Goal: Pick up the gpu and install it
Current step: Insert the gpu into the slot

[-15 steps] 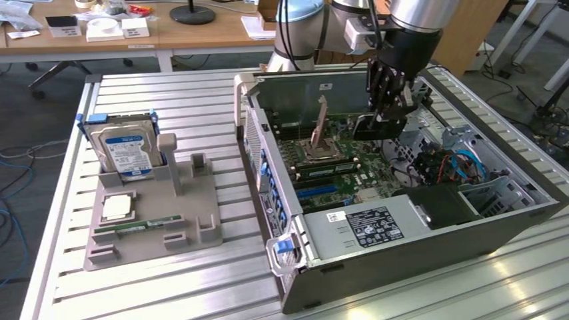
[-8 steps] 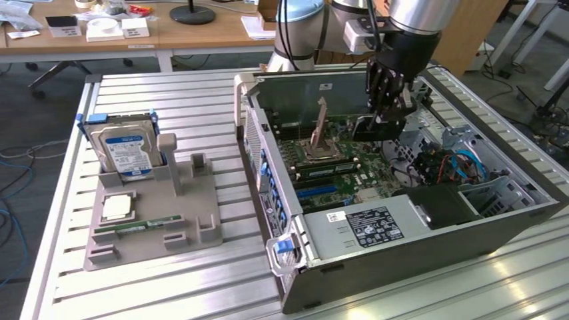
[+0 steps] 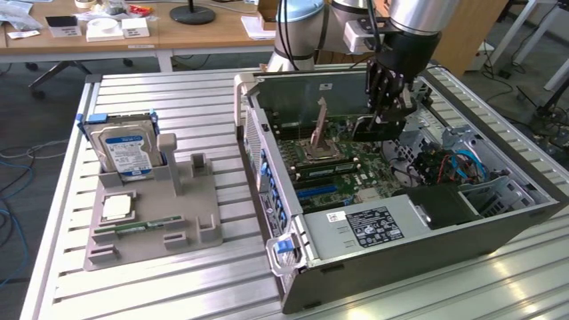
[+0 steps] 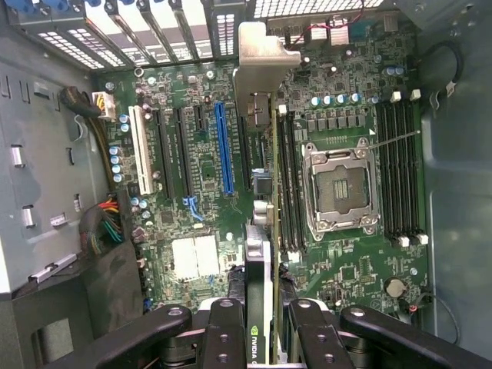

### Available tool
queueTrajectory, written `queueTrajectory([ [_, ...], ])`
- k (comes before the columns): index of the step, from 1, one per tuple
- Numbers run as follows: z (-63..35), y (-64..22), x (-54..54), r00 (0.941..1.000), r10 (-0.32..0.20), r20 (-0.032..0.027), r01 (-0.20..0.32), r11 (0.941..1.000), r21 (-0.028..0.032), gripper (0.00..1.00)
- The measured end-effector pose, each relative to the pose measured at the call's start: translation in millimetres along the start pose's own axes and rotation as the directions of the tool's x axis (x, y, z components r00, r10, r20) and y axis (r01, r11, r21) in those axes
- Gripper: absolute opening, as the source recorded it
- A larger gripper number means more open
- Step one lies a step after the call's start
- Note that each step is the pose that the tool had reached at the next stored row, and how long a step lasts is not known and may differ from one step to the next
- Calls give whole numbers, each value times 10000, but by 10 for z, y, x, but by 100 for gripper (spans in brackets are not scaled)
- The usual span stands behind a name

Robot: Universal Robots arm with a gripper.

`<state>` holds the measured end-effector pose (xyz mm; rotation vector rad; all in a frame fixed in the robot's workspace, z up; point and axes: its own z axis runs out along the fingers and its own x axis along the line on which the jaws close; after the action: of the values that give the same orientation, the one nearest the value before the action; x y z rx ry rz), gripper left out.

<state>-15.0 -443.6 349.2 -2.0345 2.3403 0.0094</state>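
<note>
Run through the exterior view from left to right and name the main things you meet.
hard drive → blue case latch → CPU socket → gpu gripped in the hand → blue cables

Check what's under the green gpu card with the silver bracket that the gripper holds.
Under the gpu lies the green motherboard: a long blue slot to one side of the card, a silver CPU socket to the other. The strip directly beneath the card's edge is covered.
</note>
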Motion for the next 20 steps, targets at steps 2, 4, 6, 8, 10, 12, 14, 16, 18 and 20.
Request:
queueTrajectory([
  [2, 1, 0, 0, 10000, 0, 1, 0, 10000, 0, 27],
  [4, 7, 7, 2, 10000, 2, 2, -2, 10000, 0, 27],
  [6, 13, 15, 8, 10000, 0, 0, 0, 10000, 0, 27],
  [8, 31, 18, 17, 10000, -1, 3, 1, 10000, 1, 27],
  [10, 63, 24, 23, 10000, 0, 0, 0, 10000, 0, 27],
  [12, 97, 28, 29, 10000, 0, 2, 0, 10000, 0, 27],
  [14, 120, 30, 41, 10000, 0, -1, 0, 10000, -1, 27],
  [16, 130, 27, 72, 10000, 1, 0, -1, 10000, -1, 27],
  [18, 135, 23, 105, 10000, 0, 1, 0, 10000, 0, 27],
  [20, 143, 22, 129, 10000, 0, 0, 0, 10000, 0, 27],
])
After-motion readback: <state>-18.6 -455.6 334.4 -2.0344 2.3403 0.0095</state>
